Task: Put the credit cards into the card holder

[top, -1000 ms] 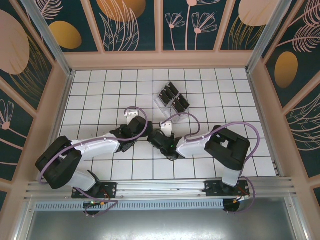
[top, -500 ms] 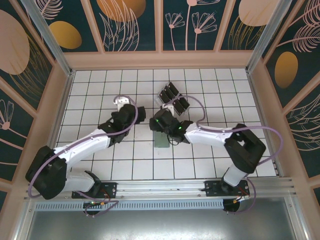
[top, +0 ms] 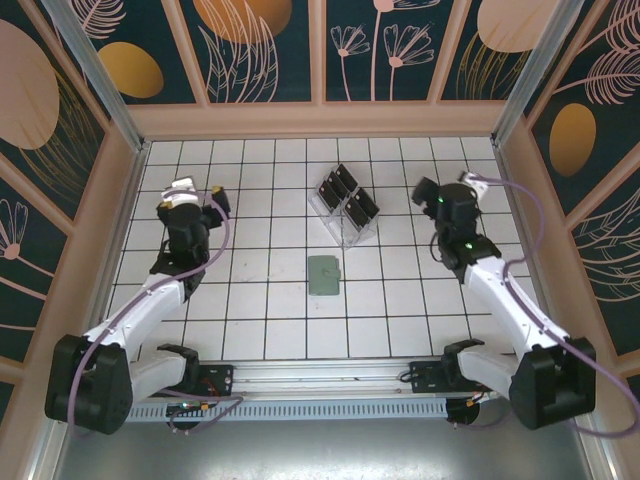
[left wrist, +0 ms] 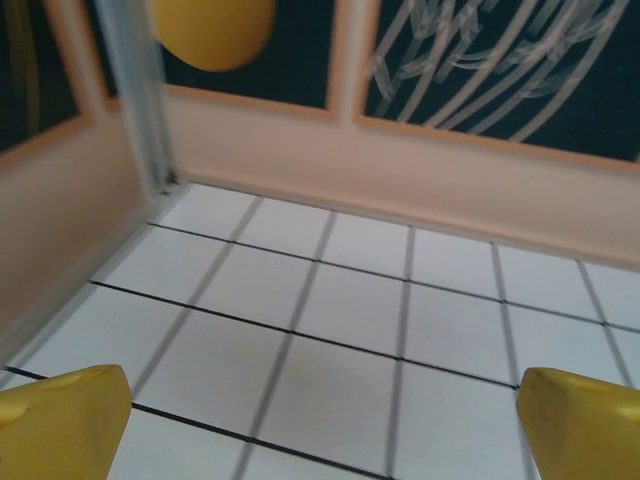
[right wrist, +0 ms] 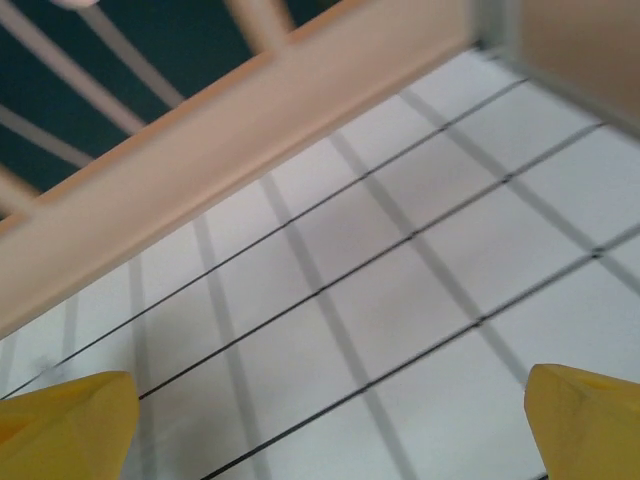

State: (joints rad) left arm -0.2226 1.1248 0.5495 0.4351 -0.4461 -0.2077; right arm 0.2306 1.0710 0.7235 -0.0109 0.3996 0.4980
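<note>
A white tiled desk (top: 270, 330) is sitting inside peach-framed walls (top: 320, 118) with dark floral panels. The card holder (top: 324, 275) is lying flat at mid-desk, and the credit cards (top: 340, 185) are standing in a clear rack (top: 347, 232) just beyond it. The left pincer (left wrist: 320, 430) is hovering spread and empty well to the holder's far left, and the right pincer (right wrist: 320, 420) is hovering likewise to its far right.
</note>
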